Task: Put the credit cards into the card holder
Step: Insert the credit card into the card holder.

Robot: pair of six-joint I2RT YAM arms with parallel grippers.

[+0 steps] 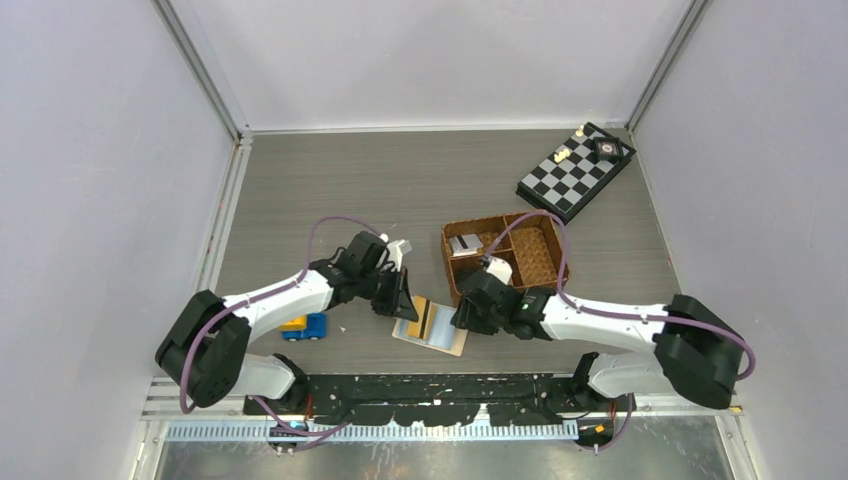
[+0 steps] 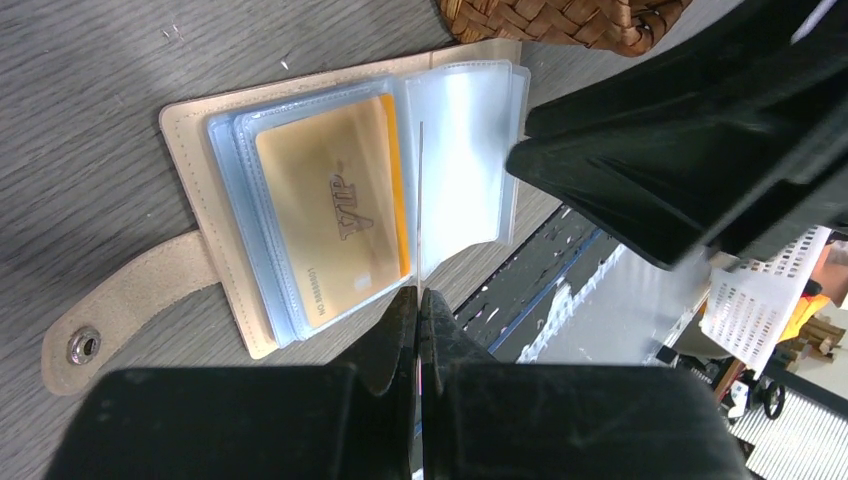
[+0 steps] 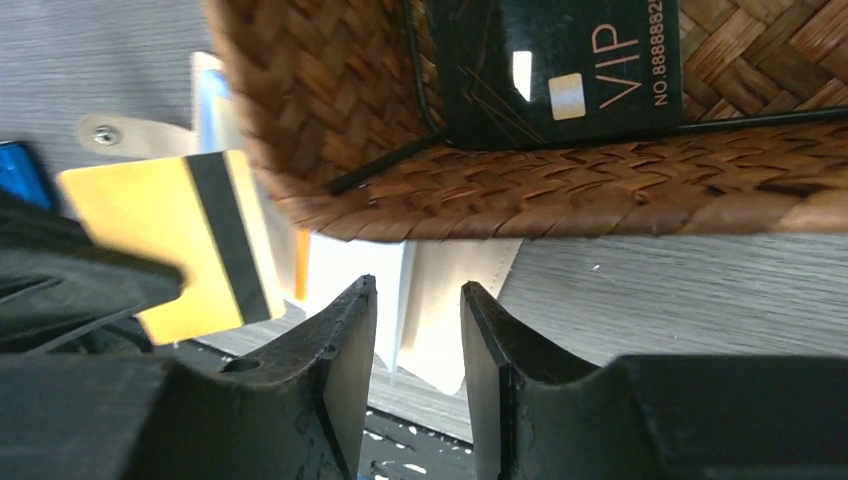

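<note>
You're in a lab robot cell: plain white panels (image 1: pixel 90 150) on aluminium posts (image 1: pixel 201 70) wall the grey table (image 1: pixel 400 180) beyond the left gripper (image 1: pixel 403 298); a black mounting rail (image 1: pixel 430 385) lies along the table's near edge.

Overhead camera looks down on the table (image 1: pixel 400 190); both close wrist cameras share the card holder (image 2: pixel 188 160).

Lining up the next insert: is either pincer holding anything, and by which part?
Left pincer grips a yellow card, shut on the edge away from its black stripe. Right pincer is open, holding nothing.
</note>
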